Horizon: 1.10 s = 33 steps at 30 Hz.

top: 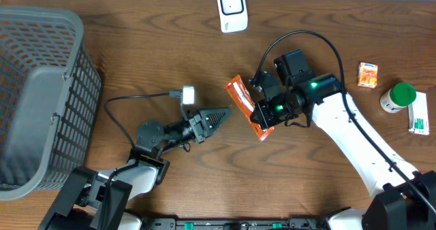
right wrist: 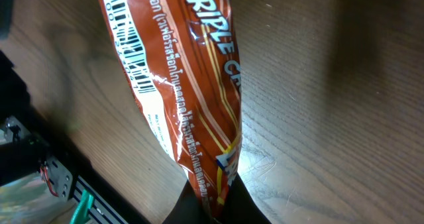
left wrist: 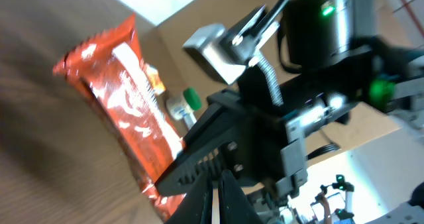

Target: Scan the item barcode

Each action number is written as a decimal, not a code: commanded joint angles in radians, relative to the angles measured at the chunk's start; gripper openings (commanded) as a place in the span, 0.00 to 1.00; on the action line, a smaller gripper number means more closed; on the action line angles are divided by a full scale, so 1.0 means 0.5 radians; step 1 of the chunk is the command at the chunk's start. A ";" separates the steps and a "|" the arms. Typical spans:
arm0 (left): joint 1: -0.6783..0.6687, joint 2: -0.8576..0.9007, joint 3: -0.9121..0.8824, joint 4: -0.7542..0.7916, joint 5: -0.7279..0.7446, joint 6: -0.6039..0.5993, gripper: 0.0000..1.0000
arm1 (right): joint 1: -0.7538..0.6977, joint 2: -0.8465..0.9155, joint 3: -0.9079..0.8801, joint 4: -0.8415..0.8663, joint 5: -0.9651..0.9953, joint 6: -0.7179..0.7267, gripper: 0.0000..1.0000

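Note:
An orange snack packet (top: 244, 102) hangs over the middle of the table, with my right gripper (top: 266, 121) shut on its lower end. In the right wrist view the packet (right wrist: 179, 78) shows its barcode (right wrist: 132, 52) on a white panel at the upper left, and the gripper (right wrist: 212, 207) pinches the bottom seam. My left gripper (top: 219, 116) is shut with nothing in it, pointing at the packet from the left with a small gap between them. The left wrist view shows the packet (left wrist: 126, 98) ahead of the closed gripper (left wrist: 218, 197). A white scanner (top: 231, 9) stands at the far edge.
A grey mesh basket (top: 41, 94) fills the left side. At the right lie a small orange box (top: 368, 74), a green-capped bottle (top: 397, 97) and a white box (top: 420, 114). A black cable (top: 122, 131) loops beside the left arm.

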 commanded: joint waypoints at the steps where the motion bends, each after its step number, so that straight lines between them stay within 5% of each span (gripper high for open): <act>1: -0.027 0.006 0.067 -0.066 -0.005 0.105 0.07 | -0.008 -0.021 0.011 -0.002 -0.048 0.036 0.01; 33: -0.134 0.029 0.337 -0.568 -0.251 0.311 0.07 | -0.008 -0.021 0.011 -0.039 -0.071 0.050 0.01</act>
